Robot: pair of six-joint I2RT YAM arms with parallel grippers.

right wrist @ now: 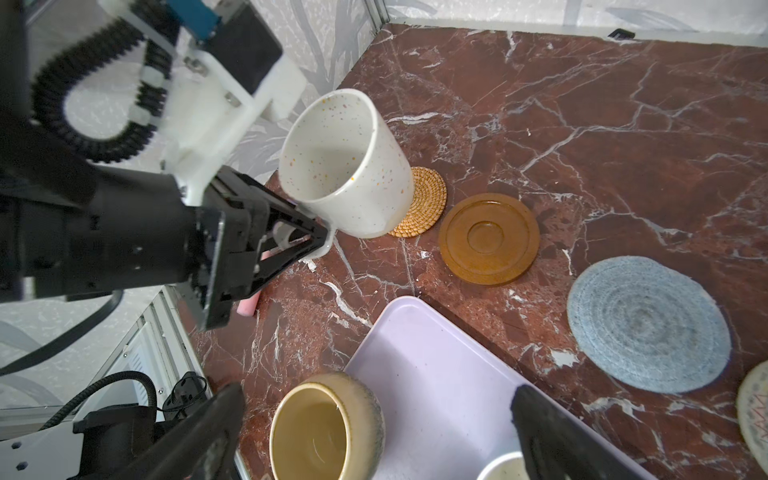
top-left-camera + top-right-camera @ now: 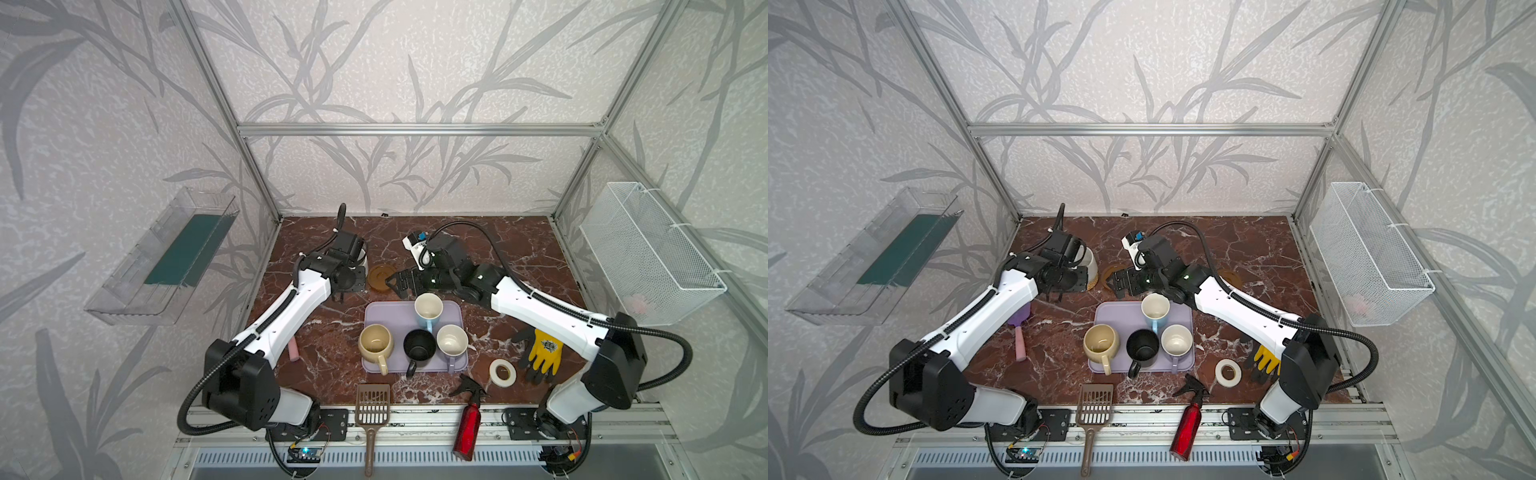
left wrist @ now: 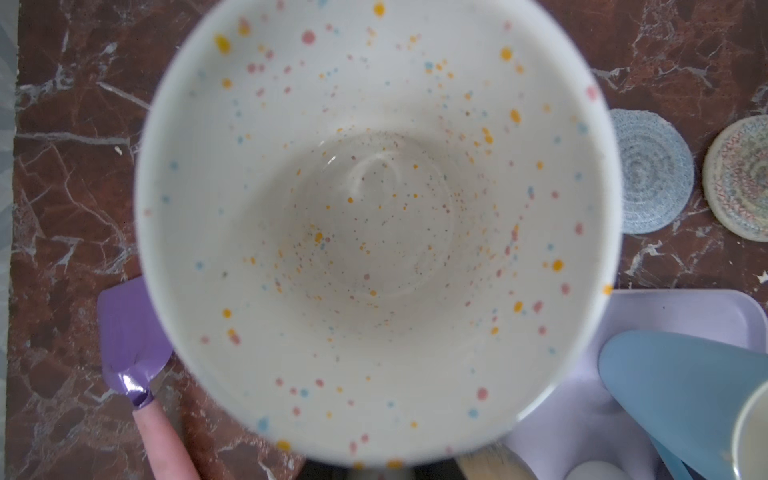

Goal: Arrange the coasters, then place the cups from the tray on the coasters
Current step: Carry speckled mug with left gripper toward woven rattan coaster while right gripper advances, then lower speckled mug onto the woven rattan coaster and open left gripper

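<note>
My left gripper (image 1: 318,239) is shut on the handle of the white speckled cup (image 1: 345,166). The cup hangs tilted with its base at the orange-tan woven coaster (image 1: 428,203), and its inside fills the left wrist view. Beside that coaster lie an amber-brown coaster (image 1: 488,239), a grey-blue one (image 1: 648,324) and a cream spiral one (image 3: 739,178). My right gripper (image 2: 395,284) is open and empty above the far edge of the lavender tray (image 2: 390,316). The cream-yellow (image 2: 375,343), black (image 2: 419,345), light blue (image 2: 429,309) and lavender (image 2: 452,341) cups stand on the tray.
A purple spatula (image 2: 1019,332) lies under my left arm. A white tape roll (image 2: 502,372), a yellow glove (image 2: 544,351), a red spray bottle (image 2: 467,424) and a brown scoop (image 2: 372,409) lie along the front. A wire basket (image 2: 648,257) hangs on the right wall.
</note>
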